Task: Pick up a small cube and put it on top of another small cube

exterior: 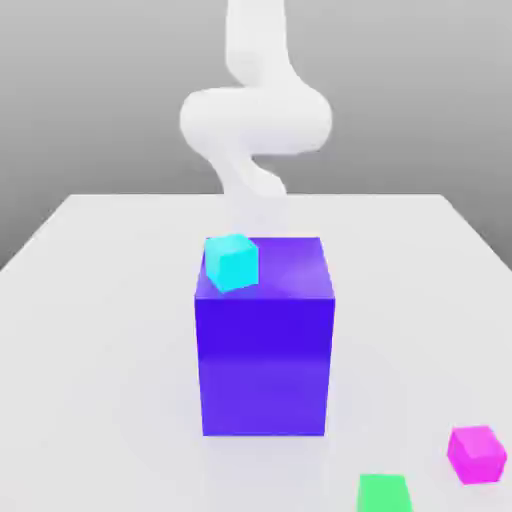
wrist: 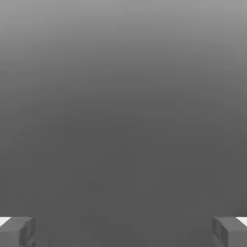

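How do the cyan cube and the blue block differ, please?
The cyan cube is far smaller than the blue block. The cyan cube sits on top of the blue block, which stands on the table. The cyan cube is turned askew, while the blue block squarely faces the view. Both are plain-coloured.

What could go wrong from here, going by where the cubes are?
The cyan cube sits near the edge of the big blue block at the exterior view's left, so a careless nudge might tip it off the top.

The blue block stands between the arm and the green cube and magenta cube, so a low sweep toward either could hit it.

The green and magenta cubes lie fairly close together, so a wide-open hand might bump one while reaching for the other.
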`<state>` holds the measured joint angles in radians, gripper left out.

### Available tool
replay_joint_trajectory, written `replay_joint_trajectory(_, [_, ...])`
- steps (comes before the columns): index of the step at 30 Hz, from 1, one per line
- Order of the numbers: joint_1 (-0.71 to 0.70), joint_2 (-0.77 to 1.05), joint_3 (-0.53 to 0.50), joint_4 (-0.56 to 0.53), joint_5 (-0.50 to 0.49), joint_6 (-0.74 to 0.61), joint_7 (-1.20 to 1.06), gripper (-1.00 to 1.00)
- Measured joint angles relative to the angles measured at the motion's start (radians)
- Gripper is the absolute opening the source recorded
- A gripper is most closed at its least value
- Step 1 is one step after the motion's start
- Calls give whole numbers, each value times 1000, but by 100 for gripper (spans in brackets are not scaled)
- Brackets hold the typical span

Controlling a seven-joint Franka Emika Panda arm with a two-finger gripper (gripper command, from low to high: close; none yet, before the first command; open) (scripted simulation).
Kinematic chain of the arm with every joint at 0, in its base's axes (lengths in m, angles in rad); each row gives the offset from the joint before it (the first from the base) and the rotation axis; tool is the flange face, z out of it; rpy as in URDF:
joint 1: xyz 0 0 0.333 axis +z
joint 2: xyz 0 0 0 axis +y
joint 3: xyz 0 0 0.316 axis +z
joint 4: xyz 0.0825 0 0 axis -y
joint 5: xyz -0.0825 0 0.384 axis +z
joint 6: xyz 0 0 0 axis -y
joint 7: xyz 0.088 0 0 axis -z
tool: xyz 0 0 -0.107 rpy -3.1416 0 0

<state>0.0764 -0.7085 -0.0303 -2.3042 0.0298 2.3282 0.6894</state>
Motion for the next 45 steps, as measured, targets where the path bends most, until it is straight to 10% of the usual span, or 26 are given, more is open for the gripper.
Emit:
replay_joint_trajectory(18, [396,660,-42,-30,193,203,-781,0])
replay_joint_trajectory(33, [518,1171,7,-28,0,467,-1041,0])
replay_joint_trajectory(34, [516,1193,9,-24,1,484,-1043,-100])
replay_joint_trajectory(45, [521,1063,3,-51,-9,380,-1036,-100])
